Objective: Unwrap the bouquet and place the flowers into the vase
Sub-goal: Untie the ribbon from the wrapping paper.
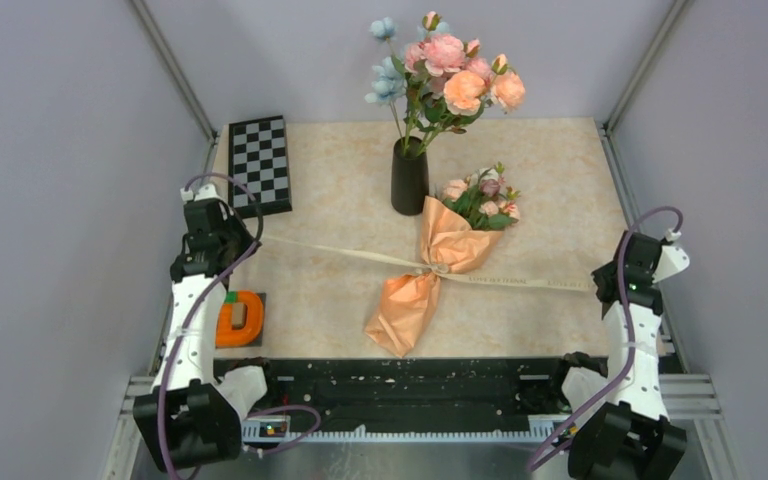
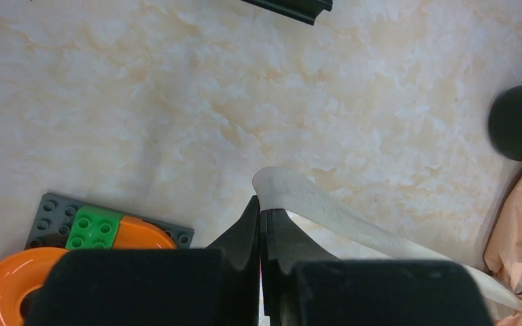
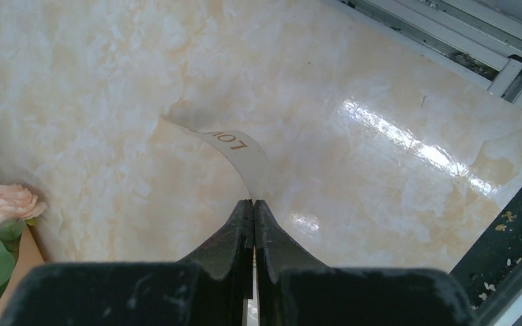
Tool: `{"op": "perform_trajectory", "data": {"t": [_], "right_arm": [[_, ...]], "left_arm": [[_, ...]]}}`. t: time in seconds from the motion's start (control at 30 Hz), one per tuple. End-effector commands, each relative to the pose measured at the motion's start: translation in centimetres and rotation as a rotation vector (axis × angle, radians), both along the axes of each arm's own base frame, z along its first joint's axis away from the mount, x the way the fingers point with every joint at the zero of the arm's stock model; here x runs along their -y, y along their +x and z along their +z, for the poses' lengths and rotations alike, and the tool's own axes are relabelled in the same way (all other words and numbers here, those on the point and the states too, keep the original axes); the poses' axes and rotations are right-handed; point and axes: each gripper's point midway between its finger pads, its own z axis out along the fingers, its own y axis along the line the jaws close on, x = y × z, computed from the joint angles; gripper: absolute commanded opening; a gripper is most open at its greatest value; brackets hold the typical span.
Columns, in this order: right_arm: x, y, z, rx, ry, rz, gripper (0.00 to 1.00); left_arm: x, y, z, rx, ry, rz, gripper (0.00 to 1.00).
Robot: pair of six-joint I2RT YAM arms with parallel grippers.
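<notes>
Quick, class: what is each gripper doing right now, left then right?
The left gripper is closed, pinching one end of the ribbon.
The right gripper is closed, pinching the ribbon's other end.

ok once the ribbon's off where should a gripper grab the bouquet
Probably grip the bouquet at its pinched waist, where the ribbon cinches the paper narrowest. Come from above, jaws across the cone's axis: it lies flat, blooms at the far end beside the vase.
</notes>
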Motion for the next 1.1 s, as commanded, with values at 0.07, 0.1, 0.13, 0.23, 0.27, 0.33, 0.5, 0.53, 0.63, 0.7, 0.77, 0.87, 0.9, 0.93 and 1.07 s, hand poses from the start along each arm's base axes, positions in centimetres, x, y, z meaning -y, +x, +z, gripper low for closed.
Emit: {"op": "perform_trajectory", "data": {"t": [0.07,0.1,0.13,0.23,0.27,0.33,0.5,0.53,0.63,0.7,0.77,0.87,0.9,0.93,1.07], "right_arm": [[1.7,0.7,3.1,0.053,-0.061,-0.028,0.00],[1.8,0.7,3.1,0.053,-0.063,-0.030,0.00],[1.9,0.6,3.1,0.053,-0.064,-0.031,0.00],[2.2,0.6,3.4,0.054,-0.071,-0.040,0.00],[2.3,0.5,3.4,0.053,-0.072,-0.042,0.00],[2.5,0.5,3.6,0.051,-0.076,-0.048,0.00],[3.7,0.4,4.2,0.057,-0.092,-0.072,0.00],[4.0,0.4,4.3,0.058,-0.095,-0.079,0.00],[4.8,0.5,4.7,0.070,-0.093,-0.095,0.00],[5.0,0.8,4.8,0.069,-0.091,-0.095,0.00],[5.1,1.1,4.8,0.069,-0.086,-0.095,0.00],[5.0,1.2,4.4,0.075,-0.073,-0.093,0.00],[4.8,1.3,4.2,0.084,-0.065,-0.088,0.00],[4.6,1.4,4.0,0.091,-0.058,-0.085,0.00],[4.1,1.6,3.5,0.105,-0.041,-0.059,0.25]], "left_arm": [[-1.4,0.4,2.4,0.048,0.037,-0.003,0.00],[-1.6,0.4,2.5,0.047,0.041,0.001,0.00],[-1.8,0.4,2.5,0.047,0.044,0.007,0.00],[-2.6,0.3,2.8,0.050,0.052,0.029,0.00],[-2.9,0.3,2.8,0.051,0.056,0.036,0.00],[-3.5,0.3,3.0,0.054,0.070,0.056,0.00],[-5.6,0.4,4.2,0.061,0.125,0.116,0.00],[-6.4,0.2,4.6,0.062,0.149,0.148,0.00],[-7.5,0.4,5.6,0.072,0.181,0.179,0.00],[-7.9,0.4,6.0,0.078,0.198,0.191,0.00],[-8.2,0.3,6.1,0.074,0.213,0.200,0.00],[-8.4,0.0,5.7,0.060,0.227,0.197,0.00],[-8.4,0.0,5.5,0.054,0.232,0.189,0.00],[-8.3,-0.1,5.3,0.047,0.236,0.181,0.00],[-7.9,-0.1,4.6,0.027,0.229,0.144,0.29]]}}
